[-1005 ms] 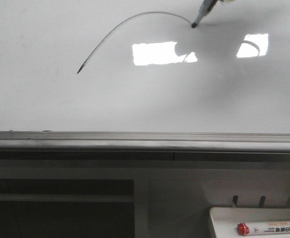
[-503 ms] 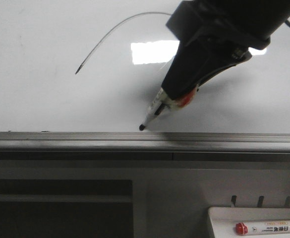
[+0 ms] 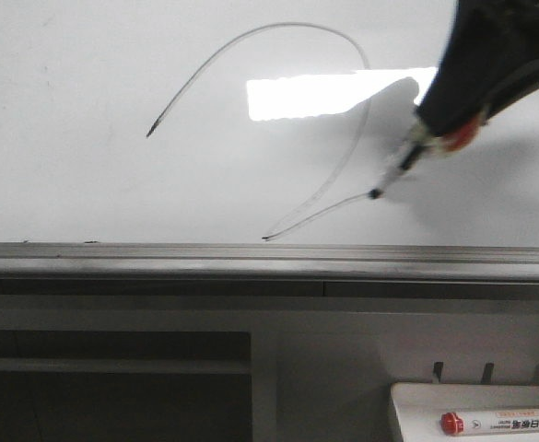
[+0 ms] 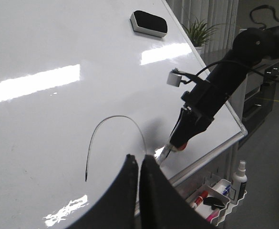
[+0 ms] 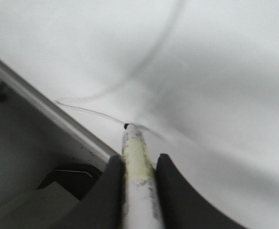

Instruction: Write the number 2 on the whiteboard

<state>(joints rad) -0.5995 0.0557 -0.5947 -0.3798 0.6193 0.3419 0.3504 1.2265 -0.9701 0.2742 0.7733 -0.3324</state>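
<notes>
The whiteboard [image 3: 85, 184] fills the upper front view. The number 2 [image 3: 297, 25] is a thin dark line on it: a big arch, a diagonal down to a point near the bottom rail [image 3: 251, 258], then a short stroke rising to the right. My right gripper [image 5: 138, 162] is shut on a white marker [image 5: 135, 152], whose tip [image 3: 375, 194] touches the board at the end of that stroke. The gripper [image 3: 444, 115] reaches in from the upper right. My left gripper [image 4: 139, 162] is shut and empty, off the board; the arch [image 4: 118, 116] shows beyond it.
A black eraser [image 4: 149, 23] sticks high on the board. A white tray [image 3: 416, 396] below the rail holds a red-capped marker [image 3: 499, 423]. In the left wrist view the tray [image 4: 211, 195] holds several pens, with a small bottle [image 4: 239, 176] beside it.
My right gripper took the marker from the arch's top down the diagonal to the rail, then right and up. The diagonal and a rising stroke are new.
</notes>
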